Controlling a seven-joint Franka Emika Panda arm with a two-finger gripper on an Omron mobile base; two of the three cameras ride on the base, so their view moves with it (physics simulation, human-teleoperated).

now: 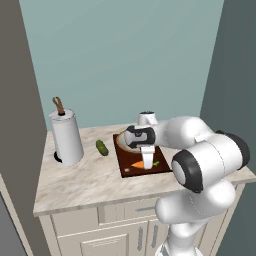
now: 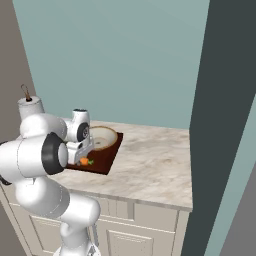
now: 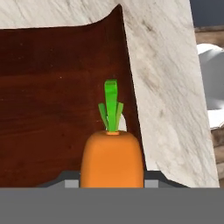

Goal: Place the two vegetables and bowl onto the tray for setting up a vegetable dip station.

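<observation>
The orange carrot (image 3: 112,153) with its green top sits between my finger tips, low over the dark reddish-brown tray (image 3: 52,109). My gripper (image 1: 148,164) is shut on the carrot (image 1: 137,164) at the near end of the tray (image 1: 126,162). The tan bowl (image 1: 121,141) stands on the tray's far end, partly hidden by my hand. The dark green cucumber (image 1: 102,147) lies on the marble counter, left of the tray. In the right base view the gripper (image 2: 80,159) holds the carrot (image 2: 84,161) by the tray's (image 2: 102,160) near edge, in front of the bowl (image 2: 102,137).
A paper towel roll (image 1: 66,136) on a holder stands at the counter's left end, beside a grey wall. The marble counter (image 2: 150,160) stretches right of the tray to a dark panel. The counter's front edge runs just below the tray.
</observation>
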